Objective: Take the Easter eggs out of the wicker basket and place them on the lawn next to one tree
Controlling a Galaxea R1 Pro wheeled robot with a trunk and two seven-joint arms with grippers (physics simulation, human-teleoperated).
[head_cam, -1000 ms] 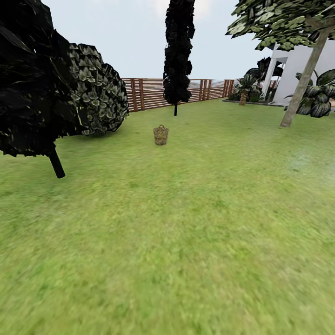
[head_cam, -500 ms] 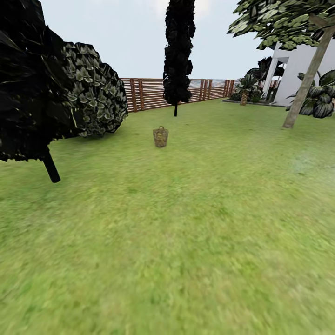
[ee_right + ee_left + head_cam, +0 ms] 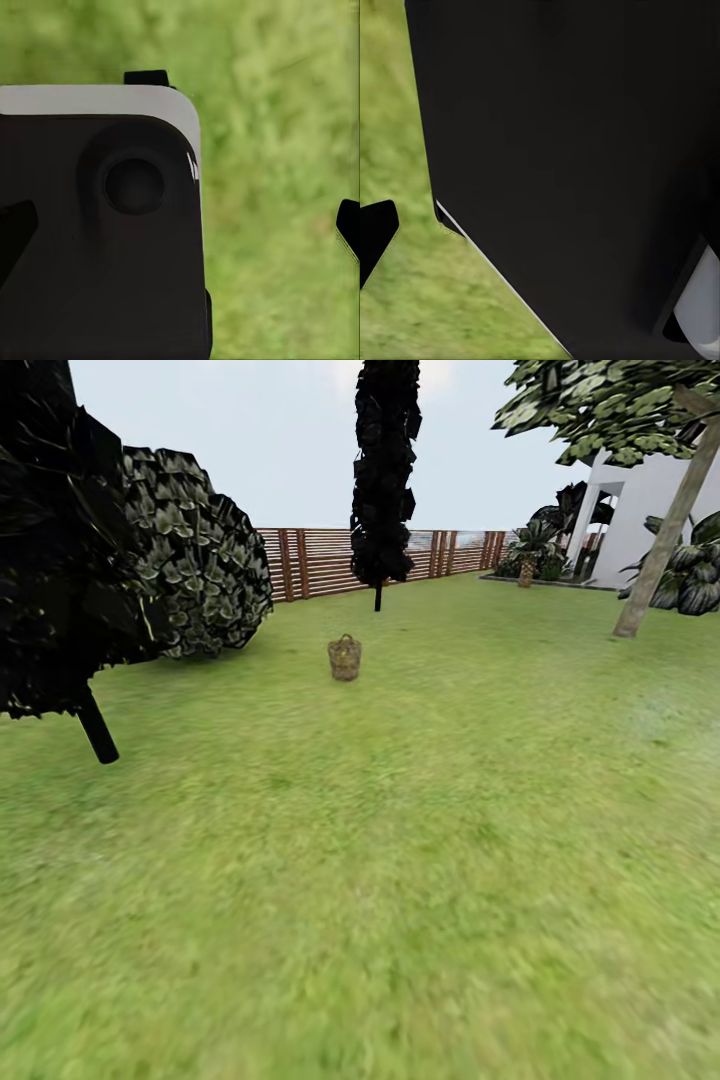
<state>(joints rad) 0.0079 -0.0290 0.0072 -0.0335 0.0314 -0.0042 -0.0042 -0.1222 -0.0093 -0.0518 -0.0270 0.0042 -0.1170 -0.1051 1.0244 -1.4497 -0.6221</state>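
Note:
The wicker basket (image 3: 345, 658) stands small and far off on the lawn (image 3: 380, 880), about mid-picture in the head view. It is too distant to tell whether the Easter eggs lie inside; they are hidden. A tree (image 3: 665, 535) with a pale leaning trunk rises at the far right, its leaves high up. In the wrist views, my right gripper (image 3: 180, 232) hangs open over grass, dark fingertips (image 3: 349, 229) wide apart. My left gripper (image 3: 540, 236) shows one fingertip (image 3: 375, 232) out at the picture's edge; the robot's black body covers the other.
A dark bush (image 3: 195, 560) and a black-leaved tree with a thin stem (image 3: 97, 730) stand at the left. A narrow dark columnar tree (image 3: 383, 480) rises behind the basket. A slatted wooden fence (image 3: 320, 560) closes the back, and a white house (image 3: 650, 500) stands at the right.
The whole head view has shifted: the left bush and thin stem slid left and down, the right trunk moved right. The camera is moving forward; the basket stands where it was.

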